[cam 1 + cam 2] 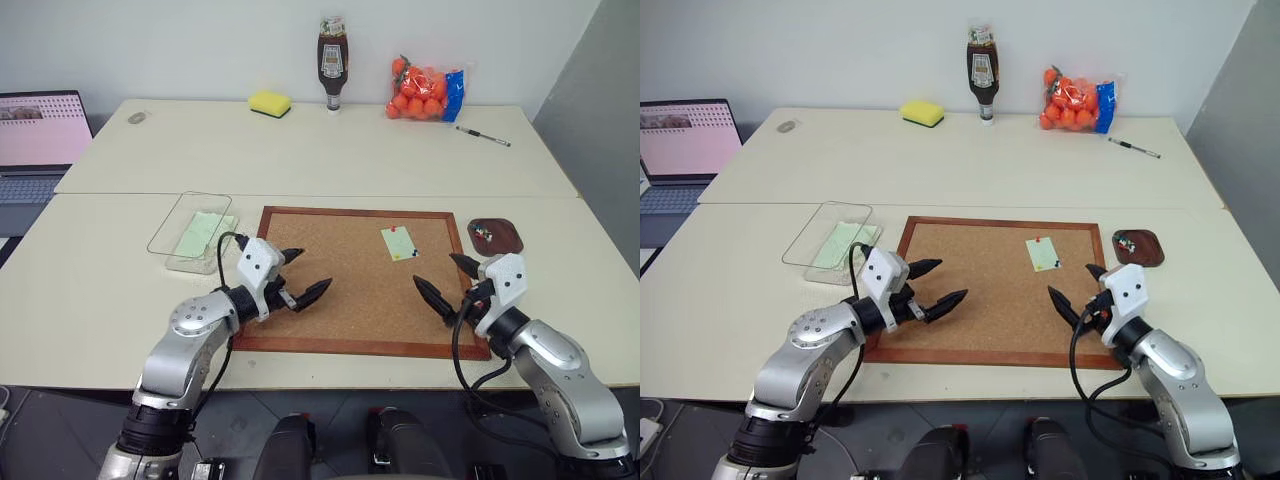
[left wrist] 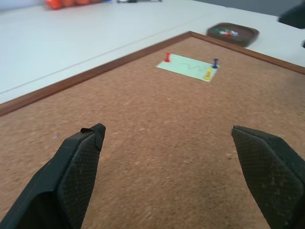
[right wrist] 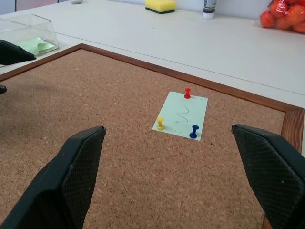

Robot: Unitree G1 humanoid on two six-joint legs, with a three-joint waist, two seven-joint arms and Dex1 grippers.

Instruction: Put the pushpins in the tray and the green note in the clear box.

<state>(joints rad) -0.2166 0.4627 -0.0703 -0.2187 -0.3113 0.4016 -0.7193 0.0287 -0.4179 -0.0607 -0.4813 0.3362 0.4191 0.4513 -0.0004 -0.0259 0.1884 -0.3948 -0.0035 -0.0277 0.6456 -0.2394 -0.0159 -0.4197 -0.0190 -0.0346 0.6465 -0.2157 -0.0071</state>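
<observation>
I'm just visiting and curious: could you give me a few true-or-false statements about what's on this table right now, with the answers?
1. The small pale green paper note is held to the wood-framed corkboard by three pushpins. True: red, yellow and blue.
2. The small dark brown wooden tray is empty. False: it already holds several pins.
3. The left gripper holds a pin. False: it is open and empty.
4. The right gripper is open above the corkboard. True.
5. The shallow clear plastic box lies beside the corkboard. True.

Green note (image 3: 181, 115) flat on corkboard (image 3: 95, 143), held by red, yellow, blue pins (image 3: 187, 93). Brown tray (image 1: 496, 236) w/ pins, right of board. Clear box (image 1: 190, 232) left, paper inside.
</observation>
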